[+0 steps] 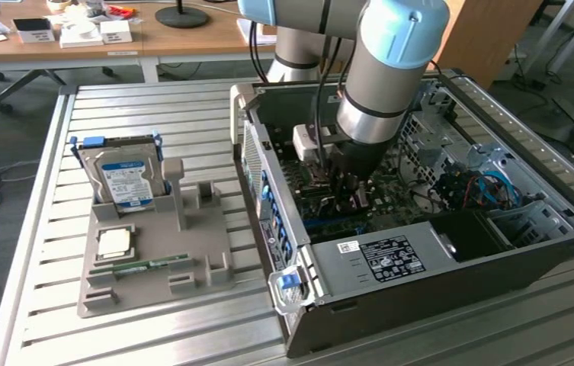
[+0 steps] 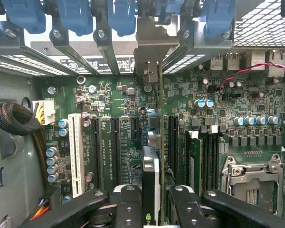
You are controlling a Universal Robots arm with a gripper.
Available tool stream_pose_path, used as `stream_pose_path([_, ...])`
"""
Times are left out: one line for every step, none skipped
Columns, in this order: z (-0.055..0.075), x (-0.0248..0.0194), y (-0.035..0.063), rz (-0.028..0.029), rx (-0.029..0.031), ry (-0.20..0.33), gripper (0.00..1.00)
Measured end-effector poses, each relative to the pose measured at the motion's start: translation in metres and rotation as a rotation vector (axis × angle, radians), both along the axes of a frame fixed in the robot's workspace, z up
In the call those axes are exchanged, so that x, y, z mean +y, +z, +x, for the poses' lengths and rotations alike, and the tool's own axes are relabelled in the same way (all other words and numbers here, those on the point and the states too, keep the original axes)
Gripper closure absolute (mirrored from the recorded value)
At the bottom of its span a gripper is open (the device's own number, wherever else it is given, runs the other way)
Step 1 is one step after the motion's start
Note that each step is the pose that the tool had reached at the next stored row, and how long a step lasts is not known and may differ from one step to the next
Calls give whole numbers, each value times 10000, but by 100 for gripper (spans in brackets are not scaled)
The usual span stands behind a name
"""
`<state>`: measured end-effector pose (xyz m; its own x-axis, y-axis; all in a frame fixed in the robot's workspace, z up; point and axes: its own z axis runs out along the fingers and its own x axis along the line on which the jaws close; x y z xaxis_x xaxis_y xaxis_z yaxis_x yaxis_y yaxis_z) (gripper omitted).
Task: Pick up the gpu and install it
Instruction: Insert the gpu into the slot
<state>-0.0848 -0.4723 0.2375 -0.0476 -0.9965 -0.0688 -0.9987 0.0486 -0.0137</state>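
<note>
— Here: gpu upright, edge-on, pinched between the claw fingers, pale bracket ahead against the case's rear slots.

— Beneath the claw: motherboard, expansion slots alongside the card; open case around.

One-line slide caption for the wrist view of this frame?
Gripper shut on the gpu, held edge-on above the motherboard slots, its metal bracket at the case's rear openings.

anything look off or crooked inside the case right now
Nothing stands out. The gripper holds the gpu edge-on over the motherboard, its bracket in line with the rear slot openings. The hard drive stands upright in the gray holder outside.
</note>
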Motion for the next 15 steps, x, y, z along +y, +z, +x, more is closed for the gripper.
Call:
stream_pose_path([0, 0, -6, 1, 0, 0, 73])
stream_pose_path([0, 0, -13, 2, -2, 0, 73])
stream_pose_path([0, 0, -16, -1, -1, 1, 73])
stream_pose_path([0, -1, -19, -4, 0, 1, 73])
stream_pose_path([0, 0, -19, -3, 0, 1, 73])
stream_pose_path([0, 0, -20, -2, 0, 1, 73])
stream_pose_path([0, 0, -23, 0, -1, 1, 73])
stream_pose_path([1, 0, -28, 1, -1, 1, 73])
stream_pose_path([1, 0, -33, -1, 0, 1, 73])
stream_pose_path([1, 0, -35, -2, 0, 1, 73])
stream_pose_path([0, 0, -35, -2, 0, 1, 73])
stream_pose_path([0, 0, -36, -2, 0, 0, 73])
stream_pose_path([0, 0, -37, 0, -1, 0, 73])
stream_pose_path([0, 0, -37, 1, -2, 0, 73])
stream_pose_path([0, 0, -37, 2, -1, 1, 73])
